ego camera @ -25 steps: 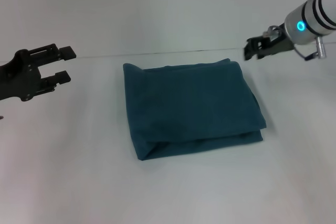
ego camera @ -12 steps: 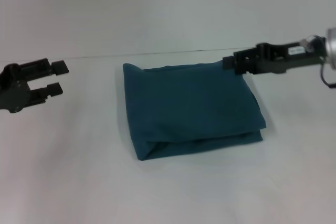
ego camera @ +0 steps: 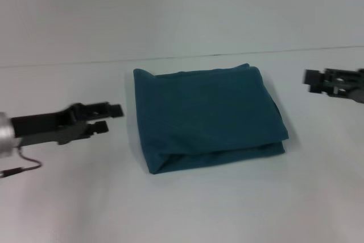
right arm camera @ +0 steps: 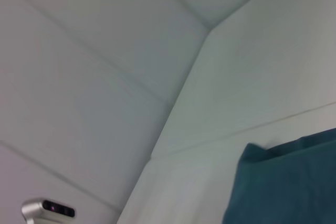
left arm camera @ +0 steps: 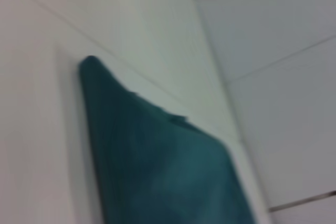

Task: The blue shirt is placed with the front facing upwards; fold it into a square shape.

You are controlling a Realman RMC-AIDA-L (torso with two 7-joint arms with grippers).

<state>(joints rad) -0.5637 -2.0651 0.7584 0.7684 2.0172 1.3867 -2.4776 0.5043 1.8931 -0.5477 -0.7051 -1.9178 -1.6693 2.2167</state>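
The folded blue shirt (ego camera: 207, 116) lies between both grippers: the left gripper (ego camera: 112, 118), fingers wide open, sits nearer its edge than the right gripper (ego camera: 310, 80), whose finger state I cannot tell.

A plain white table (ego camera: 187, 209) carries the work, and a thin seam line crosses it at twelve o'clock. One thing lies on it: the shirt (ego camera: 207, 115), folded into a thick, roughly square pad at the centre. Its layered edges show at five o'clock, and one corner peaks at eleven.
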